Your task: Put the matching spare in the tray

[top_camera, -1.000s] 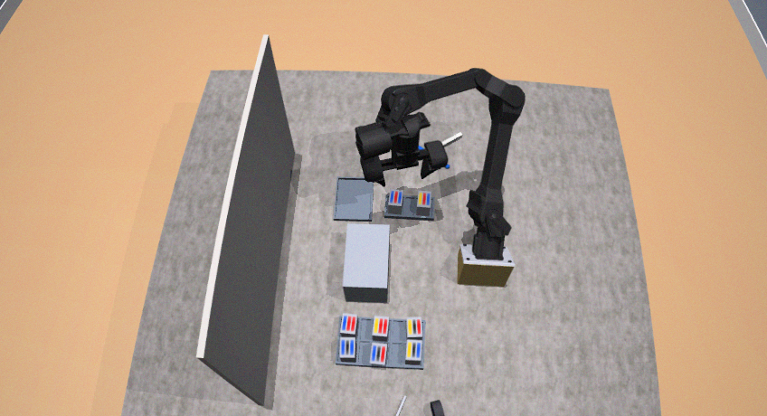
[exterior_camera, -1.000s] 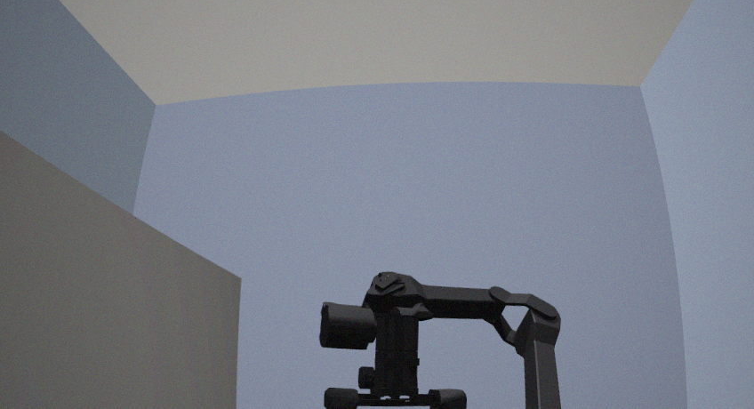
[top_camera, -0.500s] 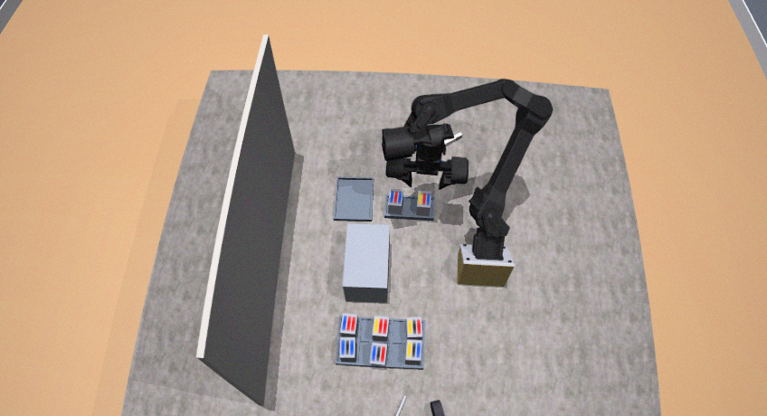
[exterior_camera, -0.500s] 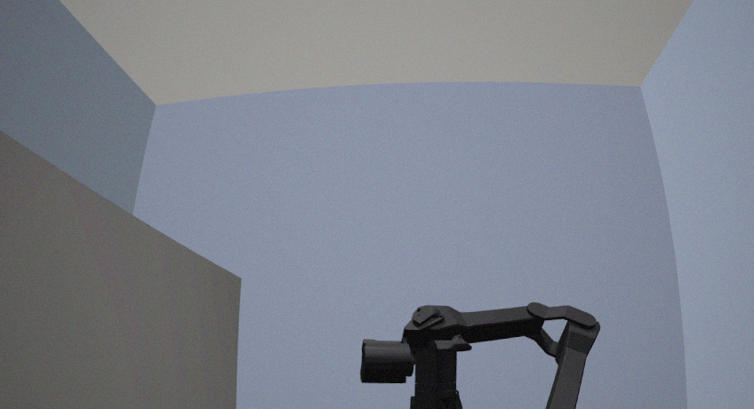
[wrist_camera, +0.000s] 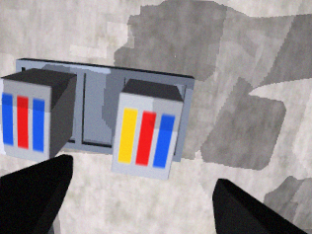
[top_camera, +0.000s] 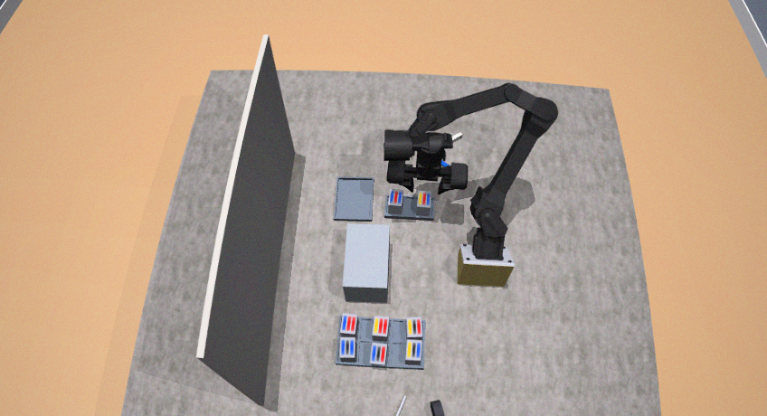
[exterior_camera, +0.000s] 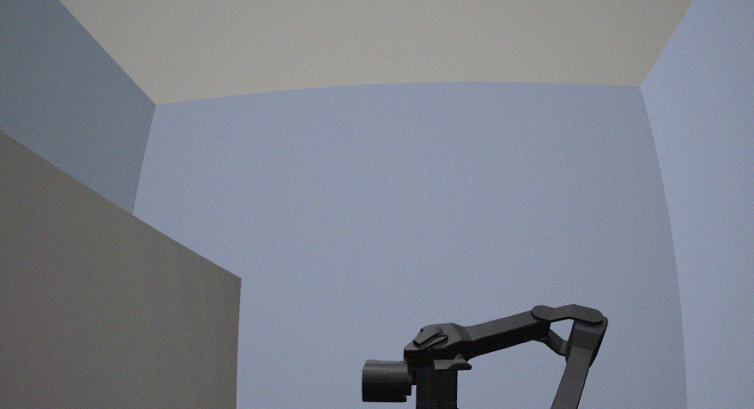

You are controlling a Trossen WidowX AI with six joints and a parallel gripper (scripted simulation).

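My gripper (top_camera: 427, 186) (wrist_camera: 144, 177) is open and empty. It hangs just above a small grey holder (top_camera: 411, 214) (wrist_camera: 92, 108) that carries two spares. The spare with yellow, red and blue stripes (top_camera: 424, 199) (wrist_camera: 147, 136) lies between and just ahead of my fingertips in the wrist view. The spare with blue, red and blue stripes (top_camera: 395, 197) (wrist_camera: 24, 120) stands to its left. The flat grey tray (top_camera: 354, 198) lies left of the holder. The mounted unit (top_camera: 365, 261) is a plain grey box in front of the tray; its back is hidden.
A tall dark panel (top_camera: 252, 225) stands along the mat's left side. A second holder (top_camera: 397, 345) with several striped spares lies in front of the mounted unit. My arm's base block (top_camera: 485, 272) stands to the right. The exterior view shows only my arm (exterior_camera: 475, 337) and walls.
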